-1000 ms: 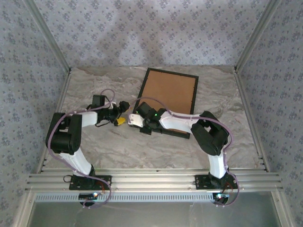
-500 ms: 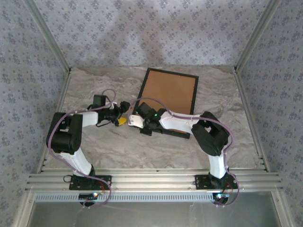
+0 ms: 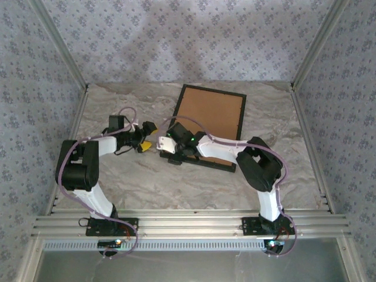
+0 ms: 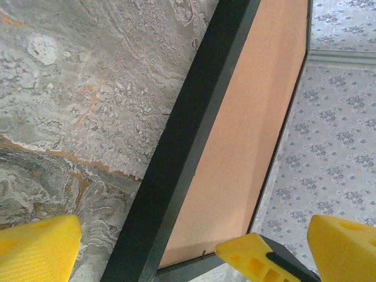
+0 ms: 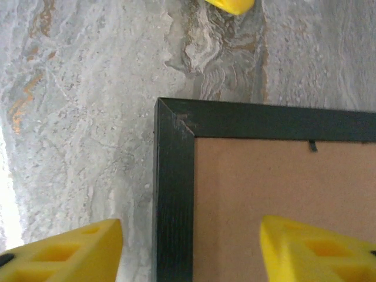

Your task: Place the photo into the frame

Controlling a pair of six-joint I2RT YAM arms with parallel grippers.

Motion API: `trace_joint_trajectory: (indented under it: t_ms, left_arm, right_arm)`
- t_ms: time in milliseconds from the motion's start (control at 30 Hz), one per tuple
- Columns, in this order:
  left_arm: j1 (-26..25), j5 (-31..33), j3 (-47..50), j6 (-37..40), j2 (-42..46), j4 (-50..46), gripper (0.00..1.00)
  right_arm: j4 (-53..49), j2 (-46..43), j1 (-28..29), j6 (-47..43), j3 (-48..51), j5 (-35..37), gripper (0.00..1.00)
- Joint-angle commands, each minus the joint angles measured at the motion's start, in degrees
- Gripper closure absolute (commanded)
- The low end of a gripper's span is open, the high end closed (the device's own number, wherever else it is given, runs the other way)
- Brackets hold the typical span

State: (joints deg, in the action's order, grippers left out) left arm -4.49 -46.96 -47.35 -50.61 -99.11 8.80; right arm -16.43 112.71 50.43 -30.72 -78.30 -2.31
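The frame (image 3: 215, 90) lies flat on the marbled surface (image 3: 117, 106), right of centre and toward the far wall. Its back is up, so all I get is the brown backing board (image 3: 212, 117) inside the black edges. Whatever sits beneath that board is hidden from me. From the top camera the right arm (image 3: 220, 150) crosses the frame's near edge and covers part of it. The near-left corner is buried under the right gripper (image 3: 167, 150), and at that size I can't separate its fingers.

The right wrist camera settles it. The right gripper (image 5: 191, 252) stands apart, one yellow finger (image 5: 64, 252) over bare surface and the other over the board, with the frame's corner (image 5: 170, 117) between them. Both fingers are cut off by the bottom edge, so I can't tell whether they touch anything. A yellow tip (image 5: 229, 4) pokes in at the top, cropped.

The left gripper (image 3: 147, 138) sits just left of that corner. On its own camera the left gripper (image 4: 188, 252) is spread wide, with its fingers (image 4: 35, 249) at the two lower corners of the view, holding nothing.

Since a second ago the left wrist has shifted a little farther back and to the left. The right gripper has crept slightly the same way, and the frame has not moved.
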Motion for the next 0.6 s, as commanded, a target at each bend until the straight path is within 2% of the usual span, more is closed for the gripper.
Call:
trace_joint_trajectory:
  t_ms: [0,367,567]
  left_arm:
    - [0.1,-1.0,-1.6,1.3,1.2,-0.1,0.01]
    - [0.2,-3.1,-1.4,-0.2,-3.1,3.5,0.01]
    - [0.3,-3.7,-1.5,-0.5,-3.5,3.8,0.02]
  right_arm:
    - [1.6,2.8,0.3,-0.6,-3.2,-0.4,0.27]
    - [-0.2,10.1,-0.6,-1.1,-9.9,2.7,0.24]
    - [-2.9,9.7,-1.3,0.6,-6.6,3.3,0.25]
